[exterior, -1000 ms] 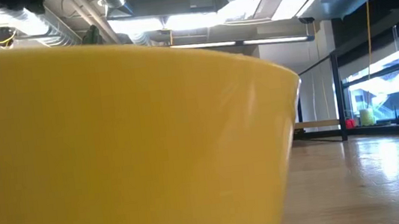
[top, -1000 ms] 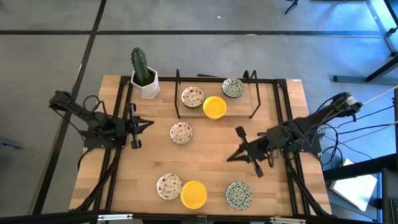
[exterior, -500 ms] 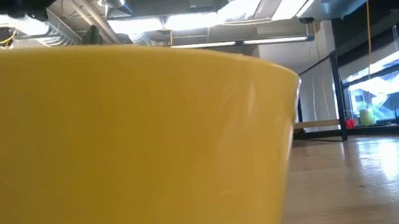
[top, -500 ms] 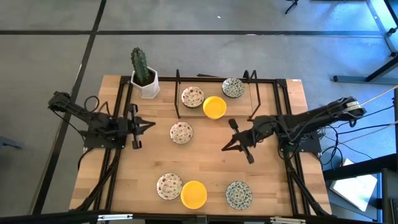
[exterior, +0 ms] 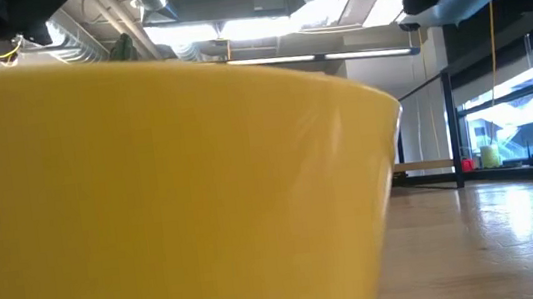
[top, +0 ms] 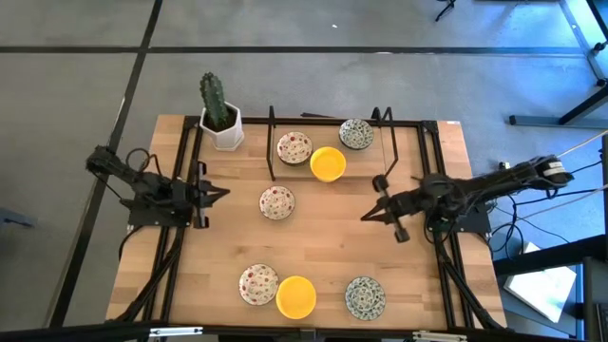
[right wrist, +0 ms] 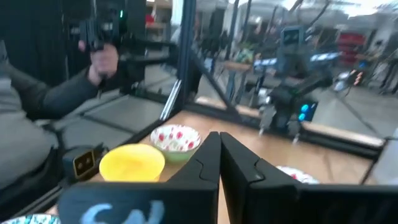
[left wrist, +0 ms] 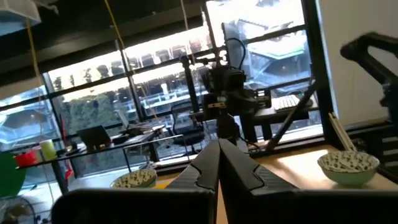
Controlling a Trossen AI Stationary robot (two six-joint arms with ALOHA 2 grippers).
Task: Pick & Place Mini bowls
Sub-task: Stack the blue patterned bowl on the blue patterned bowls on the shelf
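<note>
Fingers pressed shut and empty on both the right gripper (top: pixel 366 218) and the waiting left gripper (top: pixel 224 192); mini bowls (top: pixel 276 201) sit scattered on the desk (top: pixel 323 252), so spread wide over one rim before descending.

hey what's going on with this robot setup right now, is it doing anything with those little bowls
Nothing is being held at this moment. Seven mini bowls sit on the wooden table: three at the far end inside a black rack, one near the middle, three in a row at the near edge. The right gripper is shut and empty, above bare wood right of the middle. The left gripper waits shut at the left side. A cactus pot stands in the far left corner.
</note>
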